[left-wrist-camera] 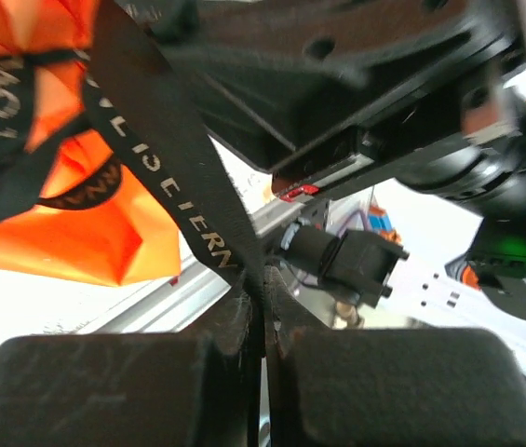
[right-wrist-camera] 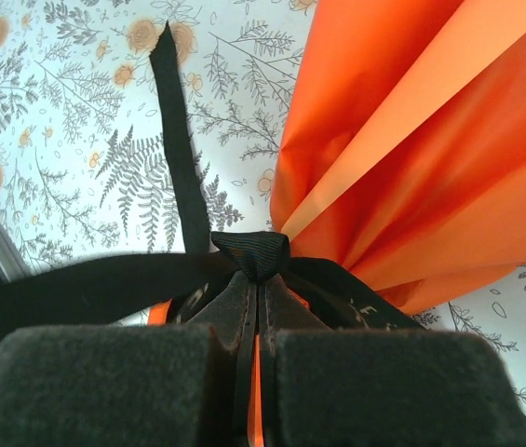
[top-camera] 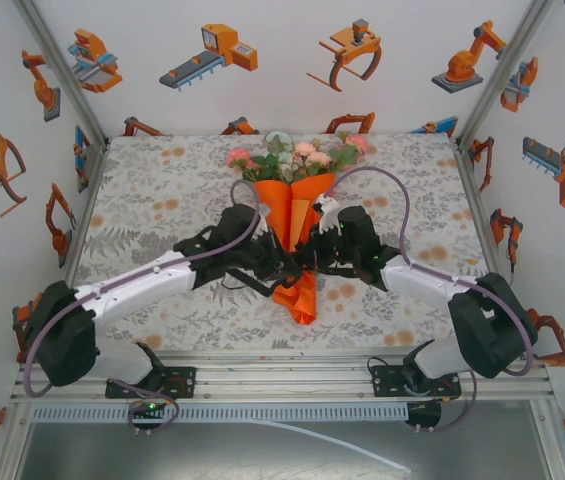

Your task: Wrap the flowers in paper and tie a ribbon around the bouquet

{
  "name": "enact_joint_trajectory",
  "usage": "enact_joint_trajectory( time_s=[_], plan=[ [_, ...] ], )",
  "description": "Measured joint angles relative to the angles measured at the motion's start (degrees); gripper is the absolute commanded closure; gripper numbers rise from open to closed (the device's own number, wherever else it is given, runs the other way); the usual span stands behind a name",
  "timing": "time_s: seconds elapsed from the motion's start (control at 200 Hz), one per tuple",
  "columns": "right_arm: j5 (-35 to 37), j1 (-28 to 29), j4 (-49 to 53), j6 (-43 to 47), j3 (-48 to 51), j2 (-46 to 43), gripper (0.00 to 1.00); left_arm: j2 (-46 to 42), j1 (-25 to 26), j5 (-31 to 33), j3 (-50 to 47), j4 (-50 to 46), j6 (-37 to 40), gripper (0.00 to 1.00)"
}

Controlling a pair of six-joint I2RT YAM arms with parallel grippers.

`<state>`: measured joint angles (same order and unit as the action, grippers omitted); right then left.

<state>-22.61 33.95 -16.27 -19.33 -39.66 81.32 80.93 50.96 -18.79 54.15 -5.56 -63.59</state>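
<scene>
Already your bouquet [top-camera: 297, 215] lies wrapped on the desk [top-camera: 162, 200], flowers [top-camera: 297, 155] at the far end; left jaws and right jaws each pinch the ribbon [right-wrist-camera: 177, 158] at its neck; the knot [right-wrist-camera: 253, 253] probably needs tightening.

Lab test cell (aluminium frame [top-camera: 282, 375])

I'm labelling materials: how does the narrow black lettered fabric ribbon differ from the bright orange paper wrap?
The ribbon is a narrow black strip with pale lettering; the paper is broad, plain and pleated. The ribbon is pinched by the left gripper and right gripper; the paper is gathered inside its loop. Both are thin.
</scene>
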Motion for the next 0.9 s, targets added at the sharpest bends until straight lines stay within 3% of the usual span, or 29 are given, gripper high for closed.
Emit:
enact_joint_trajectory(
  time_s=[0.19, 0.496, 0.901],
  plan=[
    [0.66, 0.00, 0.02, -0.39, -0.04, 0.00, 1.00, 6.80, 1.09, -4.33, -0.20, 2.12, -0.68, 0.78],
    [0.74, 0.00, 0.66, -0.35, -0.04, 0.00, 1.00, 6.93, 1.14, -5.97, -0.35, 0.00, 2.69, 0.51],
    [-1.97, 0.39, 2.08, 0.31, -0.07, -2.34, 1.00, 1.03, 1.18, -0.90, -7.08, -4.74, 8.87, 0.43]
  ],
)
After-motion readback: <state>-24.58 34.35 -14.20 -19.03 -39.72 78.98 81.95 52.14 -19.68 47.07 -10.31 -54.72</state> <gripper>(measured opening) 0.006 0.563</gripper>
